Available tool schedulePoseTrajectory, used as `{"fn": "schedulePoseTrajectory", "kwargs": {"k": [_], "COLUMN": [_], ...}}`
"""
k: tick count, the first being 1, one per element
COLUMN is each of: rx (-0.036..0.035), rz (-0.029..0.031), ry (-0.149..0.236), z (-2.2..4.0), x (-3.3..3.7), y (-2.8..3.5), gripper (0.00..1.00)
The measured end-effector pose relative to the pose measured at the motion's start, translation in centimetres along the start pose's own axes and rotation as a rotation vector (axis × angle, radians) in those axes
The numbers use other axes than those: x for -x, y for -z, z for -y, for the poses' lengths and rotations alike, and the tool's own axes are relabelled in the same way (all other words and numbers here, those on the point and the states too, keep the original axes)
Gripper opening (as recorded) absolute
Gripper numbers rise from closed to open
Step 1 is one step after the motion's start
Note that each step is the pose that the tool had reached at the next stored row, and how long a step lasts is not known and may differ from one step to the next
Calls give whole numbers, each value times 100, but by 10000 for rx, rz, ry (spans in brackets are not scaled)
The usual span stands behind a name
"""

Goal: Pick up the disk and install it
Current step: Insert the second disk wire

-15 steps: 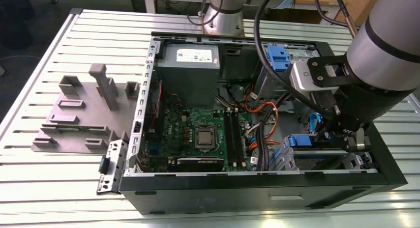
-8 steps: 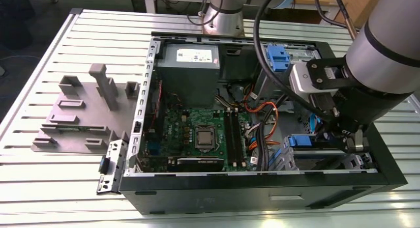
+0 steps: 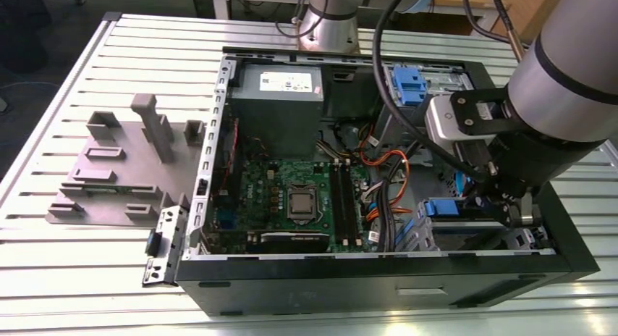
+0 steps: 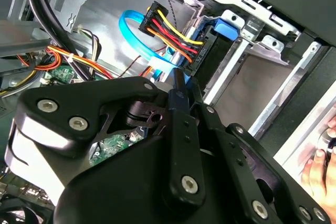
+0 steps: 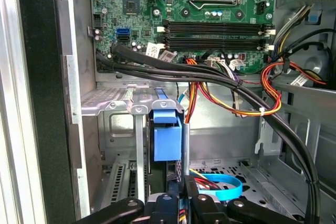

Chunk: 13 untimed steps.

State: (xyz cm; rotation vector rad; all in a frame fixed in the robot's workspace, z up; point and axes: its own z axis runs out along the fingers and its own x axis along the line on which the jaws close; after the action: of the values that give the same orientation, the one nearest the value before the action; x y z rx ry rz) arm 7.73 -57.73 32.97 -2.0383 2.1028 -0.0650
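Tool tips (image 3: 510,206): buried low in the open computer case (image 3: 386,278) at 4 o'clock in the exterior view, behind the arm's own bulk; finger gap unreadable.
Disk (image 5: 168,142): in the first wrist view just a blue end and a thin edge on show, the rest sunk in the drive bay (image 5: 131,109); label out of sight.
Tool linkage (image 4: 178,145): fills the second wrist view's foreground, masking the bay mouth.
Hand (image 4: 321,167): fingers only, cut by the 3 o'clock edge of the second wrist view.
Arm (image 3: 569,61): cropped at 1 o'clock in the exterior view.
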Motion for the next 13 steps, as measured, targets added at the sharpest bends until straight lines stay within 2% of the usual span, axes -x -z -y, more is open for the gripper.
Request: {"fn": "schedulePoseTrajectory", "kwargs": {"k": [6,13], "rx": [2,5], "rz": [6,9], "ry": [13,36], "z": [-1,3], "x": [-2,1], "y": [-6,19], "gripper": [16,16]}}
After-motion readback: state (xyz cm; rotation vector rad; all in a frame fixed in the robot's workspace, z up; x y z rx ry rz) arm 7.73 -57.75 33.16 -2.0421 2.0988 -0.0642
